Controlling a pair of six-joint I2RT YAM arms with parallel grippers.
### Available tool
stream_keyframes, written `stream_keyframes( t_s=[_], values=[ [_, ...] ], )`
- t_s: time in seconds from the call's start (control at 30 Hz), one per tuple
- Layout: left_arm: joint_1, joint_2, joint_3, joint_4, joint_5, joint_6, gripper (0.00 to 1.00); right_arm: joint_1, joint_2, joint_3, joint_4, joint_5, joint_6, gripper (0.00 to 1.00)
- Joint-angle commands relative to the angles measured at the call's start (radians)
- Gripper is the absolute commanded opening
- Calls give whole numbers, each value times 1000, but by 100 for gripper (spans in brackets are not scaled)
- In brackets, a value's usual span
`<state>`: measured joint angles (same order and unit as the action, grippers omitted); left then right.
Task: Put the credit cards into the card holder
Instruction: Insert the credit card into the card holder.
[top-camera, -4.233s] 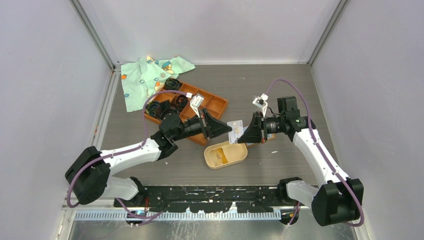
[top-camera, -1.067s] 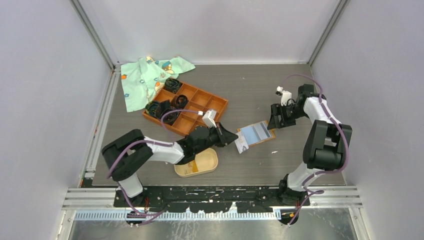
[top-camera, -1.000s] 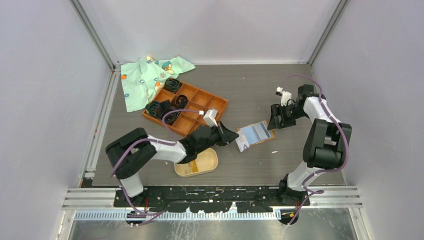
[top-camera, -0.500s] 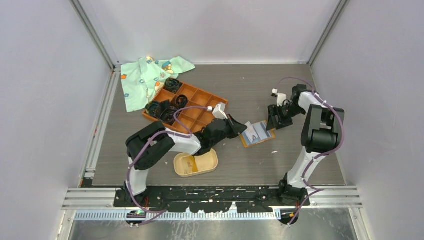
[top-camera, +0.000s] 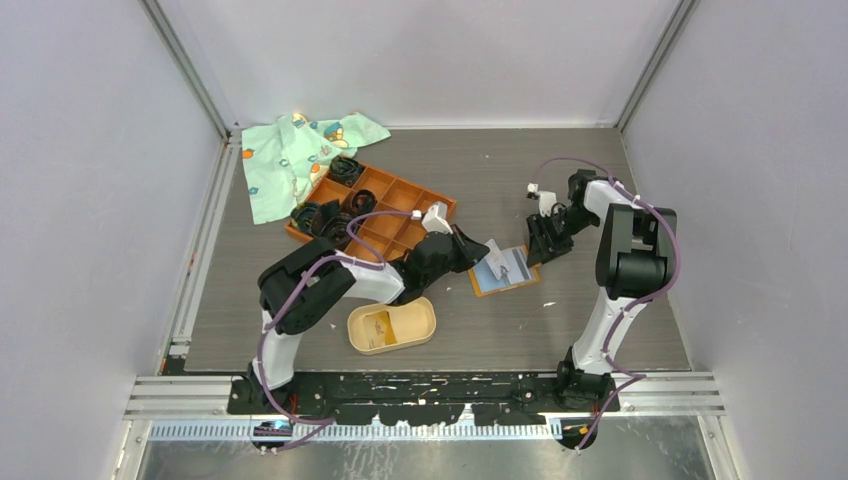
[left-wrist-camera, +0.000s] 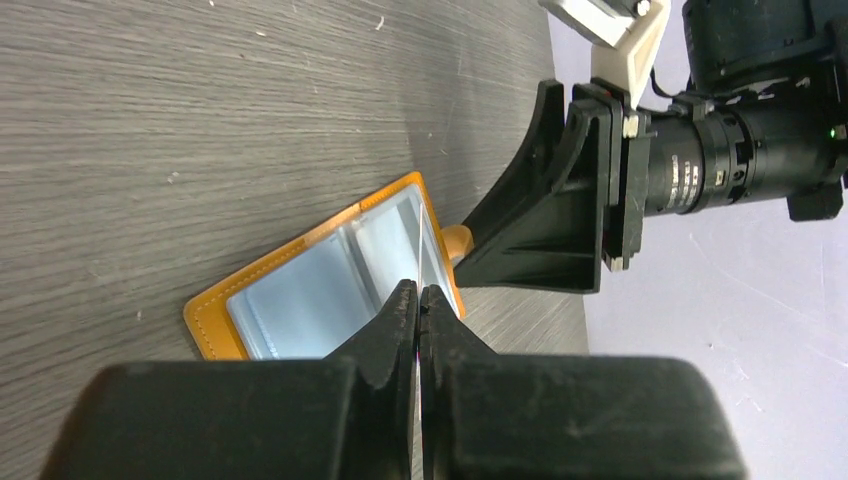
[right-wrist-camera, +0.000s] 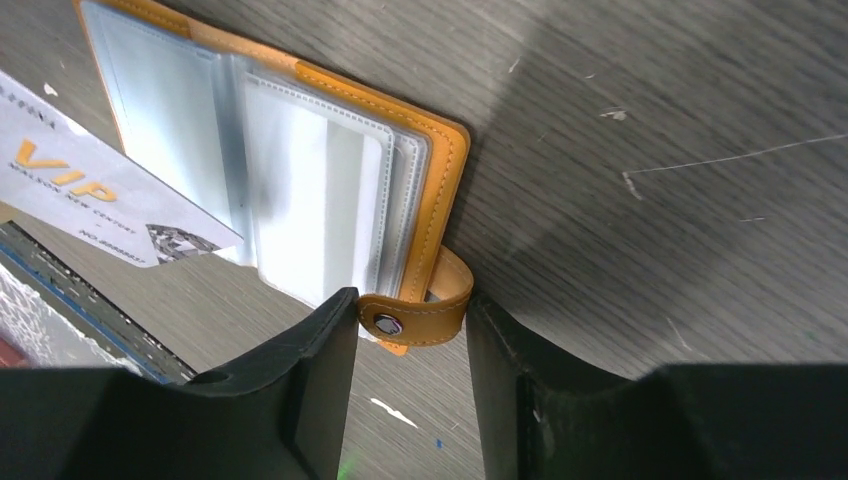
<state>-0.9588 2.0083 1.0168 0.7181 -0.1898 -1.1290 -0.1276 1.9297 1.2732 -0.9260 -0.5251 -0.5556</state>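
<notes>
left fingers (left-wrist-camera: 392, 325) pressed together on a thin pale card (right-wrist-camera: 90, 195), seen edge-on between the tips in the left wrist view. card has gold "vip" lettering. one corner overlaps the left page of the open orange wallet (right-wrist-camera: 440, 170), and the card is tilted up off the table (top-camera: 580, 320) in the top view. right fingers (right-wrist-camera: 315, 365) part-spread, one each side of the wallet's snap tab (right-wrist-camera: 415, 315), both inner faces touching the tab's edges as far as i can tell. wallet lies flat and open, clear sleeves up, right of centre between the two arms. a beige oval tray sits nearer the front edge, apart from the wallet and just below the left forearm. something flat, pale and yellowish lies inside, can't tell what. orange grid tray (top-camera: 405, 195) with black coiled bands (top-camera: 345, 168) is behind the left arm, green printed cloth (top-camera: 290, 160) at back left.
</notes>
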Motion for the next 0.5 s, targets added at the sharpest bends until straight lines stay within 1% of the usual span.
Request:
stream_keyframes(
  t_s=[0.0,0.23,0.37,0.47],
  values=[
    [12,-18,-3,16,1,-29,0,18,8,15,-46,-13,-34,49],
    [14,-87,-69,6,27,-49,0,49,6,11,-48,-2,-34,47],
    [24,-124,-118,40,73,-55,0,76,1,-7,-47,16,-46,44],
    [23,-174,-151,15,87,-35,0,102,-4,-25,-47,26,-56,44]
  ],
)
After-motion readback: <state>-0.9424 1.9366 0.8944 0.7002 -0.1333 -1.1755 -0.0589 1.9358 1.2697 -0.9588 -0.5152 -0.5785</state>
